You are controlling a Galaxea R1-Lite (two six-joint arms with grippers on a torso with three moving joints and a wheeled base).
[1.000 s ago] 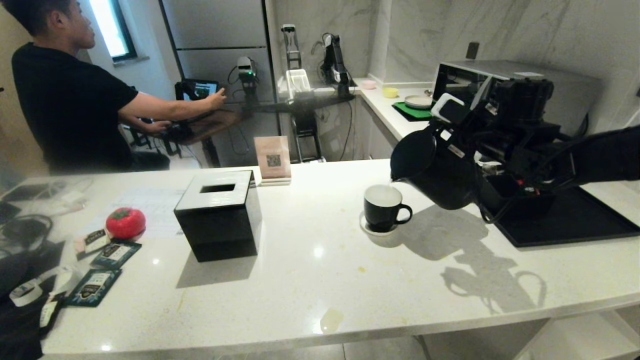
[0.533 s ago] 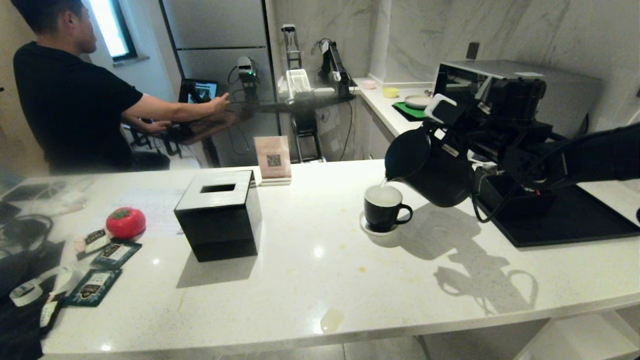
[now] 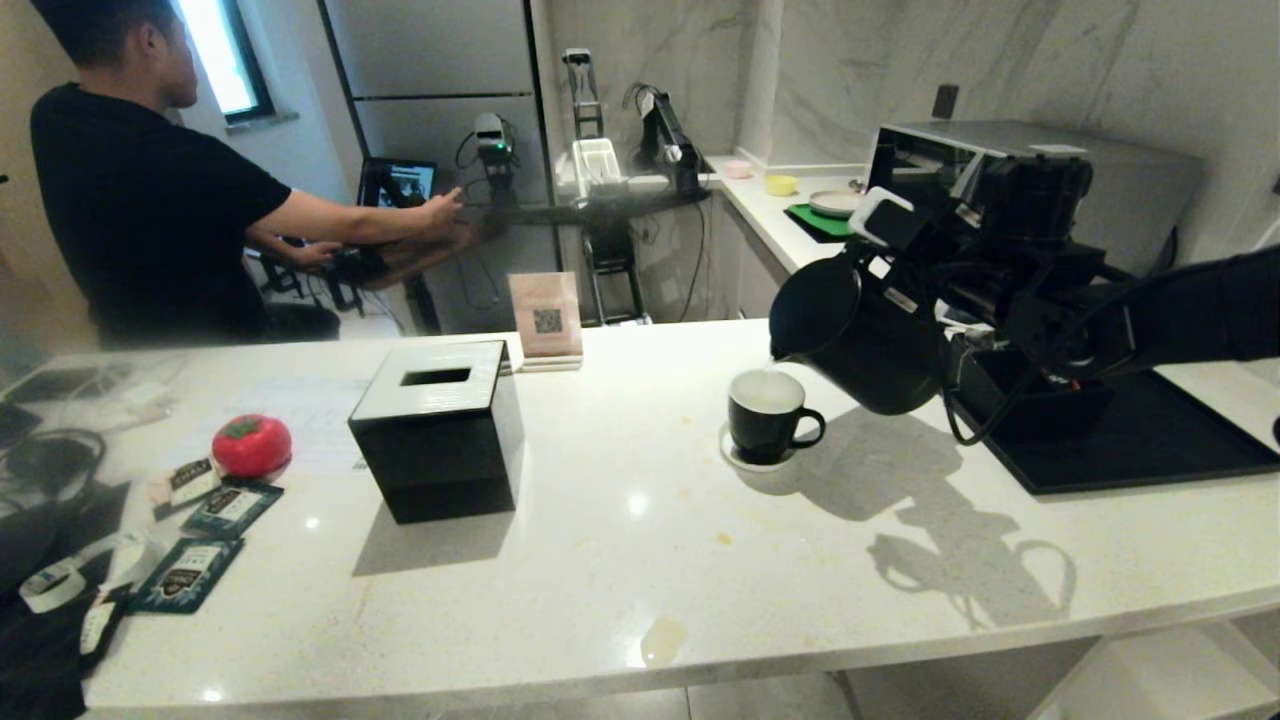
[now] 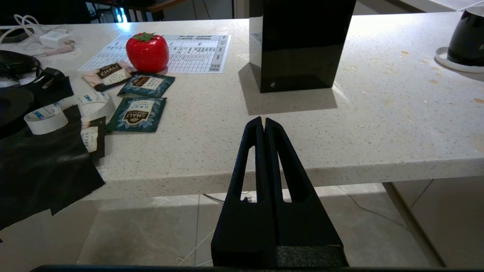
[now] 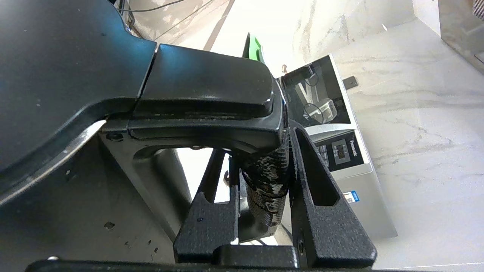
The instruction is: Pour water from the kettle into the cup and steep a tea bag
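Note:
The tall black kettle (image 3: pixel 860 335) hangs tilted to the left, its spout just over the rim of the cup (image 3: pixel 768 415). A thin thread of water runs from the spout into the cup. The black cup stands upright on its white saucer (image 3: pixel 740 458) mid-counter and also shows in the left wrist view (image 4: pixel 469 37). My right gripper (image 5: pixel 261 151) is shut on the kettle's tape-wrapped handle (image 5: pixel 266 181). My left gripper (image 4: pixel 263 121) is shut and empty, parked low in front of the counter's front edge. Wrapped tea bags lie on the counter at left.
A black tissue box (image 3: pixel 438 430) stands left of the cup. Further left lie a red tomato-shaped object (image 3: pixel 251 445) and teal sachets (image 3: pixel 230 508). A black tray (image 3: pixel 1150 440) lies to the right, under my arm. A person (image 3: pixel 140 200) stands behind the counter.
The kettle has moved slightly left and tipped further, bringing its spout over the cup, and water started to run. It has held almost still for the last half second.

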